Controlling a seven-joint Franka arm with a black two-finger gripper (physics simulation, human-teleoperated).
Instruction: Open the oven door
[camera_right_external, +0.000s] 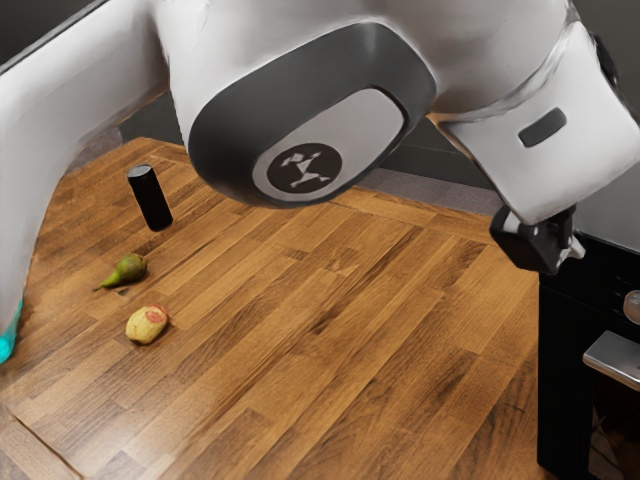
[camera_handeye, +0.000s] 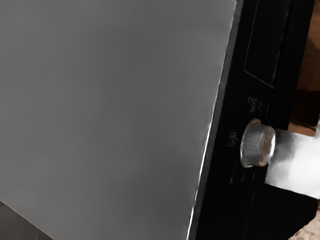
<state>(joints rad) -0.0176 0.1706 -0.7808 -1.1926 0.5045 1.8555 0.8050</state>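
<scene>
At the exterior view's right edge stands a black oven (camera_right_external: 565, 385), partly cut off, with a silver handle (camera_right_external: 614, 360) on its front. My gripper (camera_right_external: 570, 248) hangs at the oven's upper corner, above the handle and apart from it; whether it is open or shut is unclear. From the wrist view, the oven's grey top (camera_handeye: 105, 115) borders a black control panel (camera_handeye: 227, 170). The silver handle (camera_handeye: 297, 162) juts out beyond the round knob (camera_handeye: 257, 144). How the door itself stands cannot be made out.
On the wooden table (camera_right_external: 350, 330), toward the exterior view's left, are a black can (camera_right_external: 151, 198), a green pear (camera_right_external: 127, 269) and a yellow-red fruit (camera_right_external: 147, 325). A metal knob (camera_right_external: 632, 306) sits above the oven handle. The arm spans the exterior view's top.
</scene>
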